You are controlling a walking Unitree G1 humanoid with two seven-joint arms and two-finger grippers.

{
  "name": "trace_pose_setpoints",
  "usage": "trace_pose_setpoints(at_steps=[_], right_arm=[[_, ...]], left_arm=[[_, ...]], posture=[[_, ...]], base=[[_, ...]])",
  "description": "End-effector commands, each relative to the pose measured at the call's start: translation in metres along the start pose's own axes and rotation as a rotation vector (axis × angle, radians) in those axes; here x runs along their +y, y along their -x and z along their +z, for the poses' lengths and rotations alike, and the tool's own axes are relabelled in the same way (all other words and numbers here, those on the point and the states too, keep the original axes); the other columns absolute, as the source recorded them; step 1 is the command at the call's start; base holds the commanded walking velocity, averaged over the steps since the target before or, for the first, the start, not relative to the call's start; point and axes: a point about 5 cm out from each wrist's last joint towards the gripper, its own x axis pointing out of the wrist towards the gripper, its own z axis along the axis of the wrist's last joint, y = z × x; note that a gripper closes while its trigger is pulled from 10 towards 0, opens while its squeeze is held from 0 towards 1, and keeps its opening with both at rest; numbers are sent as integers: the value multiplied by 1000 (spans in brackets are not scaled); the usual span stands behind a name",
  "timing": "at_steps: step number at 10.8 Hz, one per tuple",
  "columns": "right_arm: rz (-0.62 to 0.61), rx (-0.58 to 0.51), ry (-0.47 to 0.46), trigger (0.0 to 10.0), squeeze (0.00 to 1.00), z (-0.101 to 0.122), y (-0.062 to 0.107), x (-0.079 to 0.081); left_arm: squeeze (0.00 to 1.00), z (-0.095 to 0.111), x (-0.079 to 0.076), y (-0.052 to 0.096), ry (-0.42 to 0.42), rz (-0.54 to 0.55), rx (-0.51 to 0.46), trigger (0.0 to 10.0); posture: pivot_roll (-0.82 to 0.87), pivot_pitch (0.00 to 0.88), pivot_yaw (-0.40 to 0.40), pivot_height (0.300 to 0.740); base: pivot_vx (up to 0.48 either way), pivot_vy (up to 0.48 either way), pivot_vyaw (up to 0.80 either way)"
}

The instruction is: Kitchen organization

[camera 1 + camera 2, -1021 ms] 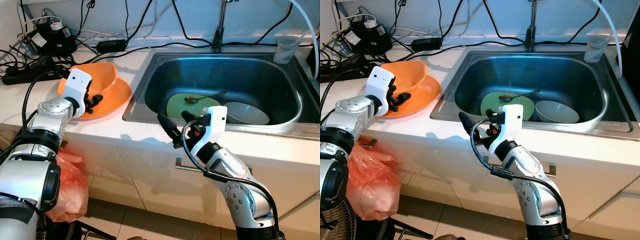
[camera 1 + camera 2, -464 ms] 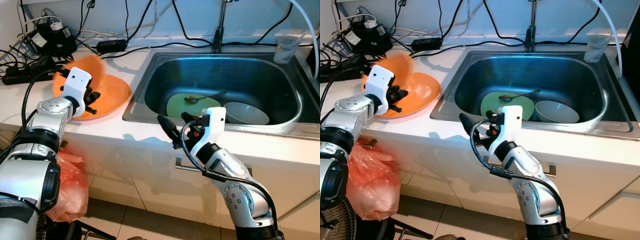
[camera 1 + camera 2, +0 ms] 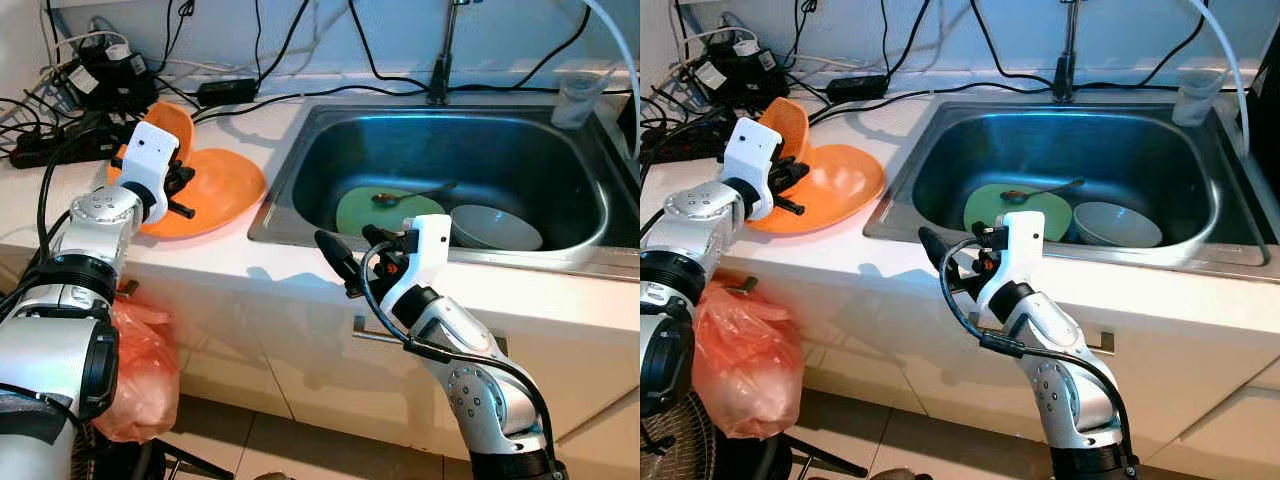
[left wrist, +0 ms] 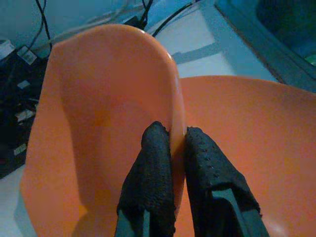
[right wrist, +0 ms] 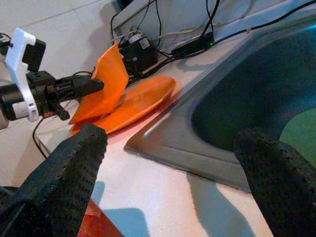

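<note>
Orange plastic bowl (image 3: 168, 135) tipped up on edge over the flat orange plate (image 3: 215, 190) on the white counter (image 3: 230, 255).
The left tool (image 4: 177, 136) pinches the bowl's rim between narrow fingers, beside black power strips and cables (image 3: 85, 95). The right tool (image 3: 350, 250) hovers spread wide and holding nothing at the counter's front edge. Rightward, the steel sink (image 3: 300, 160) holds a round green plate (image 3: 375, 212), a metal spoon (image 3: 410, 194) and a pale bowl (image 3: 495, 228).

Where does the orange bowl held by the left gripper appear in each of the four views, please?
Left eye view: orange bowl far left, tipped on edge.
Right eye view: upper left.
Left wrist view: centre-left, rim pinched in the left gripper.
Right wrist view: upper left, tilted.
Shared landmark: the orange plate beside it.
</note>
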Motion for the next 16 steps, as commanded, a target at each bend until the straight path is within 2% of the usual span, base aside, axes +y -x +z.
trace_pose_setpoints(at_steps=[1, 2, 4, 7, 9, 10, 12, 13, 14, 15, 16], right_arm=[[7, -3, 5, 10000, 620, 1, -4, 3], [4, 0, 2, 10000, 584, 0, -4, 2], [3, 2, 1, 10000, 525, 0, -5, 2], [-4, 7, 12, 10000, 329, 1, -6, -3], [-25, 5, 27, 10000, 51, 6, -7, -11], [-49, 6, 34, 10000, 0, 12, -7, -25], [-81, 10, 62, 10000, 0, 19, -8, -38], [-117, -3, 100, 10000, 0, 32, -9, -52], [-144, -13, 115, 10000, 0, 43, -10, -64], [-163, -14, 114, 10000, 0, 51, -11, -72], [-183, -5, 97, 10000, 0, 62, -13, -84]], left_arm=[[0, 9, 3, 0, -22, 9, -30, 0], [0, 17, -2, -2, -98, -2, -77, 0], [0, 29, -15, -6, -184, -37, -159, 0], [0, 64, -42, -9, -330, -18, -407, 0], [0, 68, -63, -1, -433, -13, -559, 0], [0, 62, -83, 12, -566, -94, -670, 0], [0, 51, -97, 19, -644, -179, -702, 0], [0, 49, -107, 24, -664, -218, -739, 0], [0, 46, -115, 24, -733, -219, -715, 0], [0, 45, -129, 27, -758, -234, -723, 0], [0, 47, -147, 34, -764, -245, -786, 0]], posture=[[58, 0, 163, 740], [58, 0, 163, 740], [63, 0, 159, 740], [64, 0, 145, 740], [69, 0, 136, 740], [78, 0, 131, 740], [81, 0, 131, 740], [80, 0, 132, 740], [76, 0, 123, 740], [74, 0, 118, 740], [70, 0, 107, 740]], base=[[0, 0, 0], [0, 0, 0], [0, 0, 0], [0, 0, 0], [0, 0, 0], [0, 0, 0], [0, 0, 0], [0, 0, 0], [0, 0, 0], [0, 0, 0], [0, 0, 0]])
